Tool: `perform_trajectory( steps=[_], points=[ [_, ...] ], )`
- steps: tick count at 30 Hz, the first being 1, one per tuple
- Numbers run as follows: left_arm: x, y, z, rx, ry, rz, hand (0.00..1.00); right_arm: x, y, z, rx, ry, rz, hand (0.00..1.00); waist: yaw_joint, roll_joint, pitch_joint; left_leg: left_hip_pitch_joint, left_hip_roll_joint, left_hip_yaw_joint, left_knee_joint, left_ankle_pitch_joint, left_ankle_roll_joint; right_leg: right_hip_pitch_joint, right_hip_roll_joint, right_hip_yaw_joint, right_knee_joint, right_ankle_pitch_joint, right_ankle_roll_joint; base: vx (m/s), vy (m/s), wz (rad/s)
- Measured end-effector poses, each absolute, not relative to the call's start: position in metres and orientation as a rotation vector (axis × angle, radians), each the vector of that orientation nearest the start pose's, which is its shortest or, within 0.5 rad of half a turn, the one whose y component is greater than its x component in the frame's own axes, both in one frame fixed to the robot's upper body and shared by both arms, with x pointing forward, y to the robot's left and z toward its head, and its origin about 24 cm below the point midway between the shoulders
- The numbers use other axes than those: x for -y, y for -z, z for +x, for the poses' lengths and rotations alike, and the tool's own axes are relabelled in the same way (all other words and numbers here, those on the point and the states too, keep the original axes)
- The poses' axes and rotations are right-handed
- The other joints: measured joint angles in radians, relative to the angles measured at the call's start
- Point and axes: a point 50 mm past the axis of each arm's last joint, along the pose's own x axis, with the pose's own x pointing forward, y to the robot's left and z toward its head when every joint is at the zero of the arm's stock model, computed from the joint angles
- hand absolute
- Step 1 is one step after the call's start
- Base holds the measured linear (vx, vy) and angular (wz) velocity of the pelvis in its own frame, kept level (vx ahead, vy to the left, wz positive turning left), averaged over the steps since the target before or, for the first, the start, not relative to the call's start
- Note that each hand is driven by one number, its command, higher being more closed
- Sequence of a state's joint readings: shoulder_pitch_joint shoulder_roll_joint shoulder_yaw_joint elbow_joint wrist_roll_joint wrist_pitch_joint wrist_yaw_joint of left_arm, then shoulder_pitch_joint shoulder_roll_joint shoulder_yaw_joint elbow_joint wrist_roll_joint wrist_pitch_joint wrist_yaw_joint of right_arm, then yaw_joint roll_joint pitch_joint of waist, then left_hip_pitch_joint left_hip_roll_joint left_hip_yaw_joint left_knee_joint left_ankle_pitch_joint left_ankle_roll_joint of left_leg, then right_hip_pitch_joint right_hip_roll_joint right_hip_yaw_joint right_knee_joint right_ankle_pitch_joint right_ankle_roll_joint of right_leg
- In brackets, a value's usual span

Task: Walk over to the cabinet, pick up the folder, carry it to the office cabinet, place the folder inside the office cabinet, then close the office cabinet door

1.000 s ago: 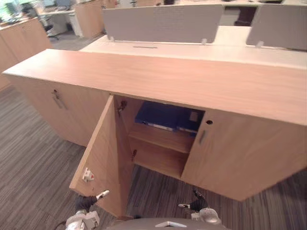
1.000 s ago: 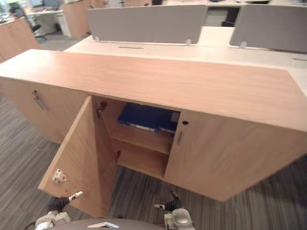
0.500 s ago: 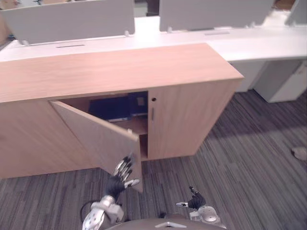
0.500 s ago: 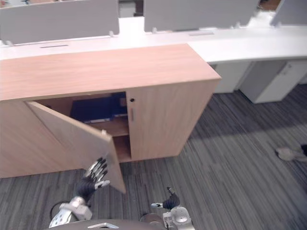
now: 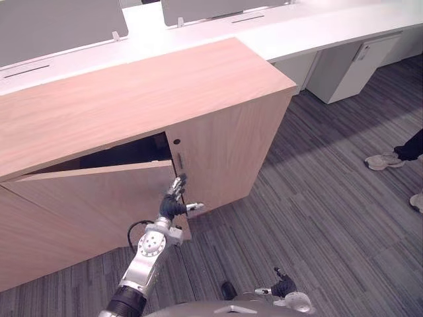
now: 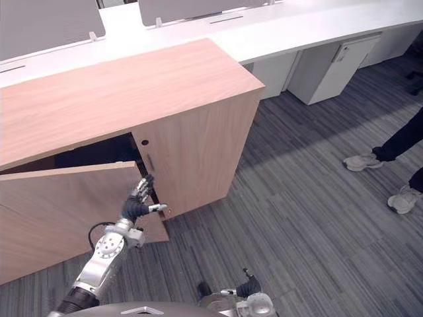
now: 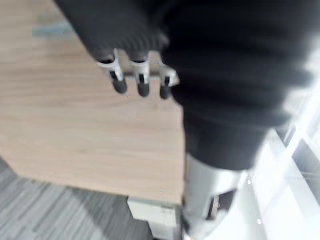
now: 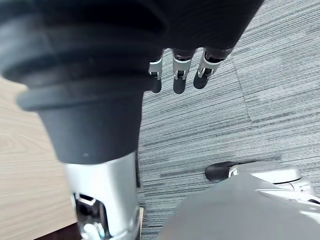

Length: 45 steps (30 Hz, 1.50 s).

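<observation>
One office cabinet [image 5: 132,92]: long wooden top, standing on the grey striped carpet [image 5: 330,224]. The view has swung round since half a second ago, so its front now slants away to the right.
Desks [image 5: 317,26]: white worktop running along the far side of the cabinet, with grey screens [image 5: 59,23] standing on it.
Left door [image 5: 86,198]: almost shut, with a narrow wedge of dark interior open above its top edge. Half a second ago it stood out at a wide angle.
Right door [image 5: 225,152]: shut, with a slim handle [image 5: 178,160] near its left edge.
Person: dark trouser legs and pale shoes [image 5: 383,160] on the carpet at the far right, well apart from the cabinet.
Folder [image 6: 92,155]: inside the cabinet, behind the left door, showing as a dark blue strip through the gap. A second ago it lay in plain sight on the upper shelf.
Left hand [image 5: 173,199]: arm stretched forward, fingers [image 7: 142,82] straight and laid flat against the left door's face near its free edge, thumb sticking out to the right. Half a second ago the hand was raised just short of that edge.
Right hand [image 5: 284,288]: low and near, over the carpet to the right, fingers relaxed and holding nothing, much as before.
</observation>
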State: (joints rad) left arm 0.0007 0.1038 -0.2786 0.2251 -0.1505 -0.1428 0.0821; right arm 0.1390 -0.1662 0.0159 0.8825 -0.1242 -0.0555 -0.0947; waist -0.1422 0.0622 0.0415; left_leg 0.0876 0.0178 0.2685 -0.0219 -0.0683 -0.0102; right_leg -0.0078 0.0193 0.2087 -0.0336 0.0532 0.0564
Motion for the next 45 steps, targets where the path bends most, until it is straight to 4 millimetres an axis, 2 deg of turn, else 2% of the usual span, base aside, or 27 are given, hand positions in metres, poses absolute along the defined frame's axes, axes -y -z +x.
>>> perform_trajectory(
  steps=[3,8,11,18,23,27,31,35,37,38,40,45],
  points=[
    [-0.117,0.002,0.250,-0.115,0.145,0.028,0.00,0.218,0.143,0.110,-0.959,0.129,-0.311,0.00,0.001,-0.001,0.000,-0.002,-0.004,-0.020,0.000,0.000,0.000,0.007,-0.007,-0.016,-0.006,0.000,0.000,0.02,0.019,0.16],
    [-0.131,0.002,0.254,-0.114,0.107,0.080,0.00,0.220,0.144,0.108,-0.974,0.146,-0.303,0.00,0.002,-0.003,0.000,-0.002,-0.010,-0.023,-0.004,0.002,0.003,0.008,-0.015,-0.031,-0.013,0.000,-0.001,-0.06,-0.009,0.03],
    [-0.136,0.006,0.254,-0.133,0.097,0.086,0.00,0.219,0.146,0.104,-0.988,0.147,-0.296,0.00,0.001,-0.005,0.000,0.008,-0.018,-0.029,-0.040,0.032,0.012,0.006,-0.019,-0.048,-0.018,0.004,-0.006,-0.07,-0.018,0.09],
    [-0.145,0.011,0.252,-0.161,0.121,0.105,0.00,0.216,0.149,0.098,-1.016,0.155,-0.269,0.00,0.008,-0.042,-0.007,0.012,-0.027,-0.064,-0.063,0.059,0.010,0.015,-0.030,-0.087,-0.030,0.003,-0.004,-0.08,-0.009,0.13],
    [-0.146,0.014,0.248,-0.179,0.132,0.068,0.00,0.212,0.151,0.097,-1.024,0.156,-0.253,0.00,0.009,-0.059,-0.010,-0.001,-0.041,-0.084,-0.064,0.066,0.021,0.021,-0.048,-0.110,-0.047,0.014,0.010,-0.02,0.013,0.15],
    [-0.149,0.031,0.228,-0.253,0.132,0.026,0.00,0.212,0.153,0.093,-1.045,0.186,-0.220,0.00,0.014,-0.068,-0.012,-0.003,-0.052,-0.108,-0.064,0.069,0.026,0.031,-0.058,-0.132,-0.046,0.014,0.011,0.02,0.018,0.15],
    [-0.156,0.046,0.208,-0.325,0.123,0.015,0.00,0.212,0.155,0.091,-1.064,0.201,-0.198,0.00,0.037,-0.081,-0.012,-0.004,-0.056,-0.131,-0.064,0.069,0.027,0.040,-0.064,-0.153,-0.046,0.010,0.017,0.00,-0.009,0.20],
    [-0.179,0.078,0.184,-0.495,0.041,0.037,0.00,0.212,0.156,0.093,-1.079,0.203,-0.195,0.00,0.055,-0.085,-0.012,-0.004,-0.060,-0.138,-0.064,0.073,0.032,0.044,-0.068,-0.163,-0.046,0.008,0.018,-0.04,-0.022,0.07],
    [-0.197,0.102,0.164,-0.638,-0.024,0.076,0.00,0.212,0.156,0.093,-1.083,0.216,-0.182,0.00,0.061,-0.091,-0.011,-0.003,-0.061,-0.142,-0.064,0.075,0.035,0.046,-0.069,-0.168,-0.046,0.007,0.020,-0.05,-0.023,0.05],
    [-0.201,0.107,0.159,-0.674,-0.042,0.086,0.00,0.212,0.156,0.094,-1.083,0.216,-0.182,0.00,0.061,-0.093,-0.011,-0.003,-0.062,-0.143,-0.064,0.076,0.036,0.046,-0.070,-0.169,-0.046,0.006,0.021,-0.06,-0.021,0.06],
    [-0.216,0.127,0.134,-0.817,-0.107,0.117,0.00,0.211,0.157,0.093,-1.088,0.222,-0.174,0.00,0.067,-0.102,-0.009,-0.003,-0.065,-0.152,-0.065,0.078,0.040,0.047,-0.072,-0.174,-0.046,0.001,0.026,-0.06,-0.020,0.07],
    [-0.222,0.152,0.090,-1.035,-0.191,0.123,0.00,0.210,0.160,0.090,-1.118,0.232,-0.162,0.00,0.085,-0.115,-0.009,0.001,-0.075,-0.169,-0.065,0.081,0.043,0.063,-0.084,-0.198,-0.046,-0.003,0.030,-0.04,-0.005,0.16]
  ],
)
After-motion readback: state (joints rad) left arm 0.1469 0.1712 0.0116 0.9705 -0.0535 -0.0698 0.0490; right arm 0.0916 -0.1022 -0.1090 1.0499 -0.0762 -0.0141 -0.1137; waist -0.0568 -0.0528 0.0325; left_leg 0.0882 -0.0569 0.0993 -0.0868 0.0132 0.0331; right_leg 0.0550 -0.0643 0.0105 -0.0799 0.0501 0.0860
